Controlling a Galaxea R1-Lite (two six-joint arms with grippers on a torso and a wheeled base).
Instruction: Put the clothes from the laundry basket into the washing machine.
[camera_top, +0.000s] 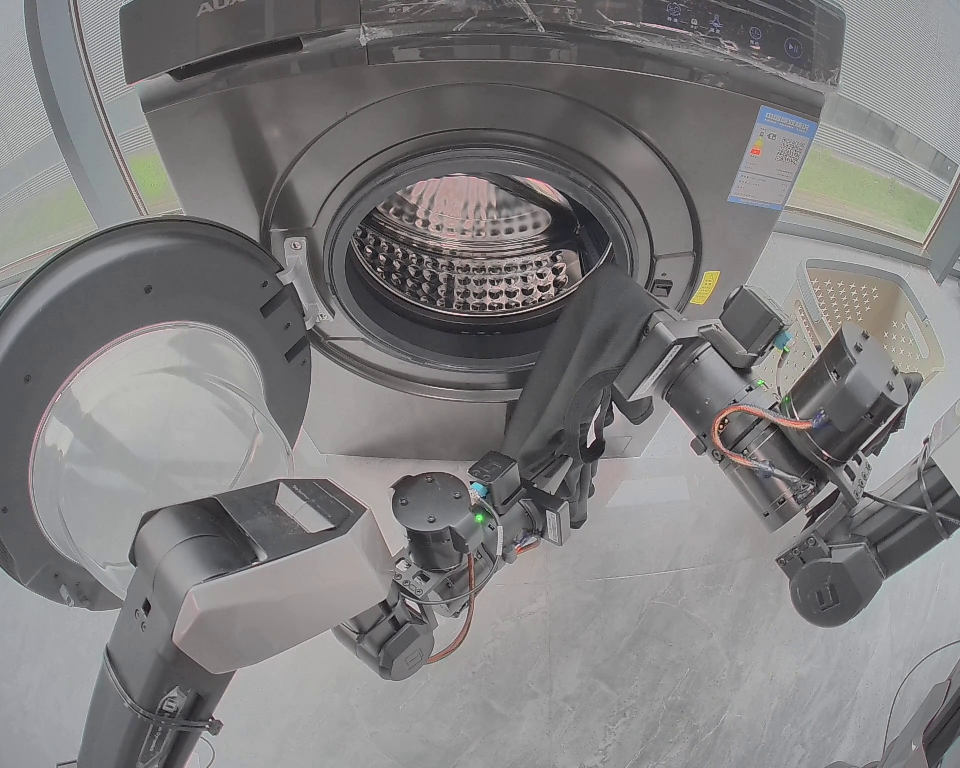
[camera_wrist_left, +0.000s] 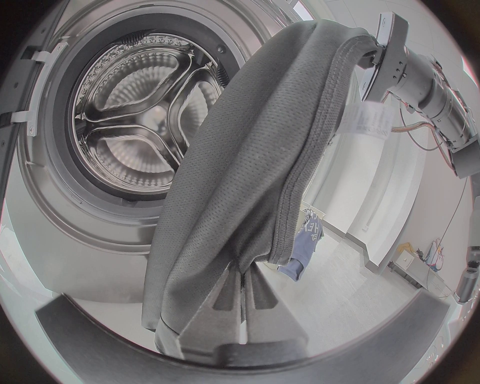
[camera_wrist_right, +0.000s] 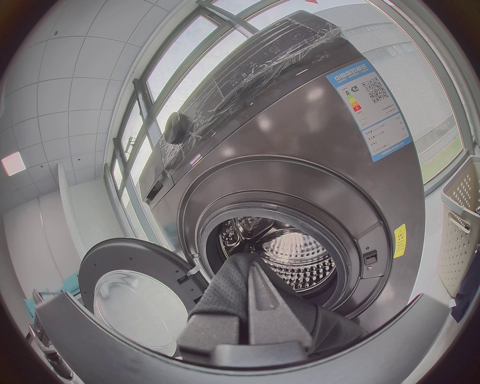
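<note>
Indoors, on a grey stone floor (camera_top: 620, 640) before windows (camera_top: 880, 190), the open washing machine (camera_top: 250, 130) has the dark garment (camera_top: 580, 370) hanging at its drum mouth, left tool (camera_wrist_left: 243, 272) and right tool (camera_wrist_right: 252, 280) both clamped on it; the left wrist view adds a blue cloth (camera_wrist_left: 302, 240) beyond.

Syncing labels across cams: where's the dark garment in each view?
Head view: dark garment hangs right of centre, off the lower right rim of the steel drum.
Left wrist view: dark garment stretches from the left pincer across part of the steel drum.
Right wrist view: dark garment bunched around the right pincer, before the steel drum.
Shared landmark: the steel drum.
</note>
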